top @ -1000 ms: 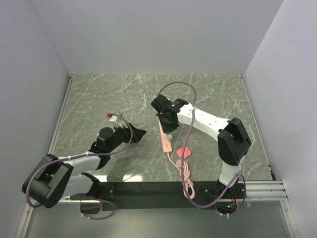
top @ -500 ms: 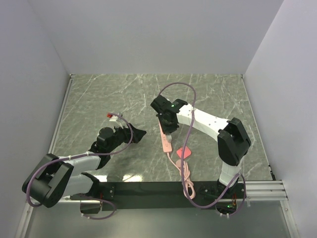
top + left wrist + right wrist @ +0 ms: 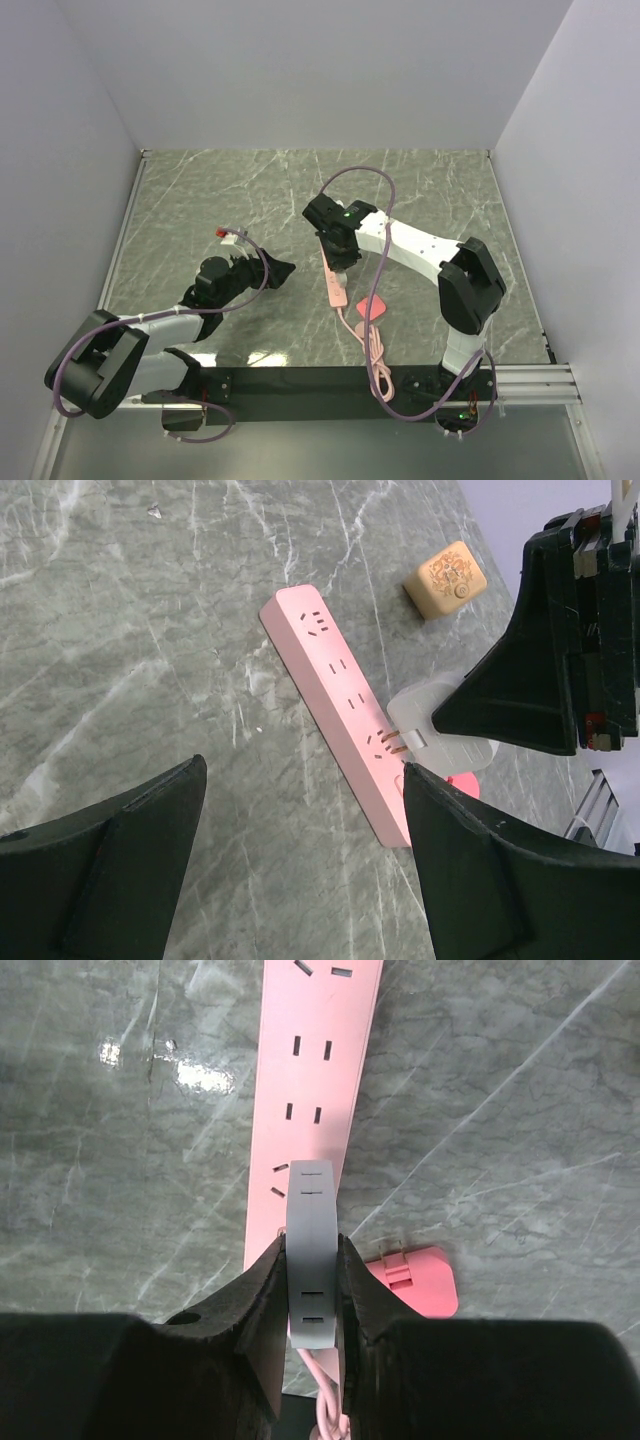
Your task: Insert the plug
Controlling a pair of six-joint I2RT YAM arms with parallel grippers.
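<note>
Nearly there: holds the white boxy plastic plug (image 3: 425,715) clamped in the right gripper (image 3: 310,1265), prongs meeting a socket of the long pale-pink plastic power strip (image 3: 330,670) on the bench (image 3: 120,630) but showing bare metal, needs pushing home, left gripper (image 3: 302,770) wide and empty.

I'm looking at a table (image 3: 200,190) showing dark grey-green marble with thin white veins. The power strip (image 3: 335,670) is reading pale pink with dark slots. The plug (image 3: 418,712) is showing white with coppery prongs, and greyer through the right wrist camera. I'm seeing a tan cube (image 3: 447,577) carrying an ornate embossed pattern, and a coral-pink square block (image 3: 420,1282). The right gripper (image 3: 310,1252) and left gripper (image 3: 300,770) are both showing black. The right arm (image 3: 415,245) is looking white with black joints, trailing a mauve cable (image 3: 357,168).
</note>
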